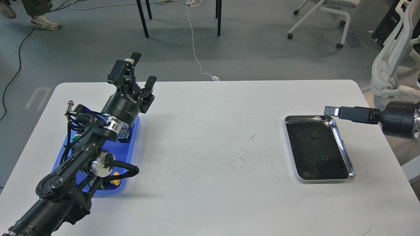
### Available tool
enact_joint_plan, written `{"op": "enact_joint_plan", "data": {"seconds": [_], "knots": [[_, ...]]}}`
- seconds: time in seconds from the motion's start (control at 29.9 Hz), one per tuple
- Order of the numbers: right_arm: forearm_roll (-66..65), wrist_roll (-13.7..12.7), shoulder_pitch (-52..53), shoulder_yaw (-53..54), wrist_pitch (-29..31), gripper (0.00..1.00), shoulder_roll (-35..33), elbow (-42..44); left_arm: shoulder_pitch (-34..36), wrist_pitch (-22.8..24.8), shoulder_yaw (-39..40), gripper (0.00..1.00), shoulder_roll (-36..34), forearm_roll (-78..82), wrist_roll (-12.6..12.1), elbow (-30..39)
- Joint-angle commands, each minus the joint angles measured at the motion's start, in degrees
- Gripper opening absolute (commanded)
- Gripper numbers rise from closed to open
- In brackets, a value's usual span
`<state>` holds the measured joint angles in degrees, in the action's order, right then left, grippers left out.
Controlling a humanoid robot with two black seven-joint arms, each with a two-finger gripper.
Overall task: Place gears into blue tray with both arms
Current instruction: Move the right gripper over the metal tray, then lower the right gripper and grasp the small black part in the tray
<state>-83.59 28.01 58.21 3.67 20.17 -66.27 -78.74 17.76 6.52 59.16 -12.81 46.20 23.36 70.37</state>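
Note:
Two tiny black gears lie inside the steel tray on the right of the white table. The blue tray sits at the left, largely covered by my left arm. My left gripper is raised over the tray's far right corner, open, with nothing between its fingers. My right gripper reaches in from the right, slanting down, its tip over the steel tray's far right corner. It is seen side-on, so its two fingers cannot be told apart.
Push-button switches lie in the blue tray, among them a yellow cap and a green cap. A white office chair stands beyond the table's right end. Cables and chair legs are on the floor behind the table.

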Motion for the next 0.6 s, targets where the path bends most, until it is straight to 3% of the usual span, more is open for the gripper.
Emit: {"op": "enact_joint_plan", "data": {"seconds": [0.0, 0.3, 0.57], "knots": [[-11.1, 0.0, 6.5, -8.5, 0.0, 0.98, 0.0, 0.3, -1.3, 0.0, -0.2, 0.98, 0.0, 0.0, 0.7, 1.3], [-20.7, 0.0, 9.6, -16.9, -0.7, 0.95, 7.9, 7.4, -2.9, 0.0, -0.5, 0.98, 0.1, 0.1, 0.8, 2.1], [-20.6, 0.0, 12.4, -26.3, -7.8, 0.93, 15.6, 12.0, -3.0, 0.0, -0.8, 0.98, 0.6, 0.2, 0.8, 2.1]]}}
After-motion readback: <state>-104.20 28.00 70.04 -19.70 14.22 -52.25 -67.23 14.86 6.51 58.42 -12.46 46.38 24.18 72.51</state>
